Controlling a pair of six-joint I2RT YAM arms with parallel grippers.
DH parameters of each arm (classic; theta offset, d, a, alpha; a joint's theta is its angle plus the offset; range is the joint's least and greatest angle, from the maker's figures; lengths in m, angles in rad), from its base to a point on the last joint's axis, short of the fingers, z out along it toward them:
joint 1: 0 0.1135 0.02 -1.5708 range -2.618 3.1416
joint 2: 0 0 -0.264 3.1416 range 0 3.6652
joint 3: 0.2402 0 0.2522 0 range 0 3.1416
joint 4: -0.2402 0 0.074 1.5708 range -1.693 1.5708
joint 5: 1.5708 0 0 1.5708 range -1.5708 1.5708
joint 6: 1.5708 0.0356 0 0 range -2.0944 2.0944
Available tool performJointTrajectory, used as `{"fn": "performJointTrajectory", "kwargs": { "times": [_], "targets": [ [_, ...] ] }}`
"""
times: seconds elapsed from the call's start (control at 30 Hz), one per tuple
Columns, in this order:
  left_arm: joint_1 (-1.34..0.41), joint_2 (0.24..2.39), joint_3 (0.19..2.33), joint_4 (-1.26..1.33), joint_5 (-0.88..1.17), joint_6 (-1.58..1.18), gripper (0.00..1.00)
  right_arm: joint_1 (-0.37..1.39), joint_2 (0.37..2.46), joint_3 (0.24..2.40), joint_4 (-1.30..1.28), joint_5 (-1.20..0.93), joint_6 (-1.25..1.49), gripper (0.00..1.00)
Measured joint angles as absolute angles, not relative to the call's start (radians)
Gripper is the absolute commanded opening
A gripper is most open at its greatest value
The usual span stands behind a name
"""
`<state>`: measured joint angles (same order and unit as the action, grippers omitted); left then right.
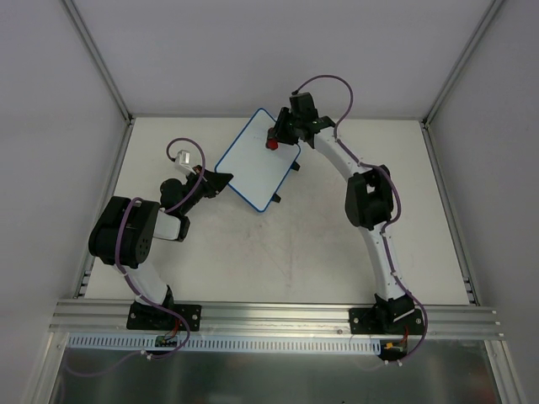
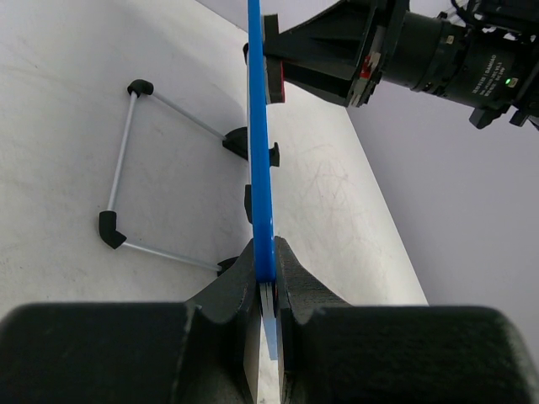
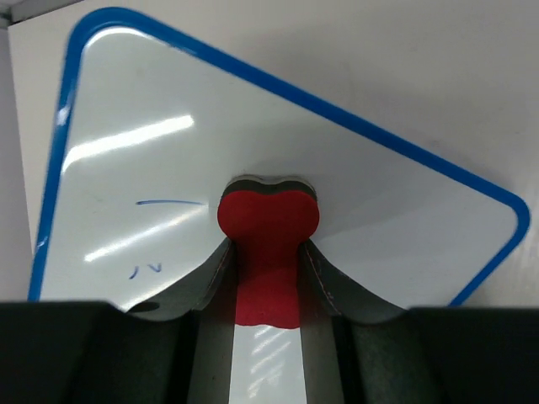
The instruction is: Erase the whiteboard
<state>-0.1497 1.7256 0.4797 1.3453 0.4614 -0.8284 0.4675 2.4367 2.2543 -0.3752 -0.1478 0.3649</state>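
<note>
The whiteboard [image 1: 255,164] is white with a thin blue rim and lies tilted at the table's back middle. My left gripper [image 1: 221,182] is shut on its near-left edge; in the left wrist view the blue rim [image 2: 260,168] runs edge-on between the jaws of that gripper [image 2: 268,282]. My right gripper [image 1: 274,139] is shut on the red bone-shaped eraser [image 3: 268,252] and presses its far end against the board's face [image 3: 168,168]. Short blue pen marks [image 3: 168,203] remain on the board left of the eraser.
A small wire stand [image 2: 126,168] with black corner pieces is on the back of the board. A small white camera [image 1: 181,156] sits on my left wrist. The frame's walls and posts close in the table at the back and sides.
</note>
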Motion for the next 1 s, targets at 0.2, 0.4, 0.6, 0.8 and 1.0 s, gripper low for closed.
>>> {"fn": "performJointTrajectory", "kwargs": {
  "times": [0.2,0.4,0.6,0.8,1.0],
  "targets": [
    [-0.150,1.726,0.479,1.345,0.461,-0.829,0.00,0.432,2.437,2.211,-0.410,-0.099,0.407,0.00],
    [-0.150,1.725,0.478,1.346,0.461,-0.828,0.00,0.425,2.437,2.210,-0.423,-0.089,0.411,0.00],
    [-0.150,1.724,0.478,1.345,0.462,-0.828,0.00,0.440,2.438,2.239,-0.435,-0.087,0.372,0.00],
    [-0.150,1.724,0.478,1.345,0.463,-0.827,0.00,0.501,2.438,2.291,-0.435,-0.083,0.303,0.00],
    [-0.152,1.720,0.475,1.345,0.462,-0.822,0.00,0.550,2.438,2.328,-0.433,-0.086,0.239,0.00]
  ]
}}
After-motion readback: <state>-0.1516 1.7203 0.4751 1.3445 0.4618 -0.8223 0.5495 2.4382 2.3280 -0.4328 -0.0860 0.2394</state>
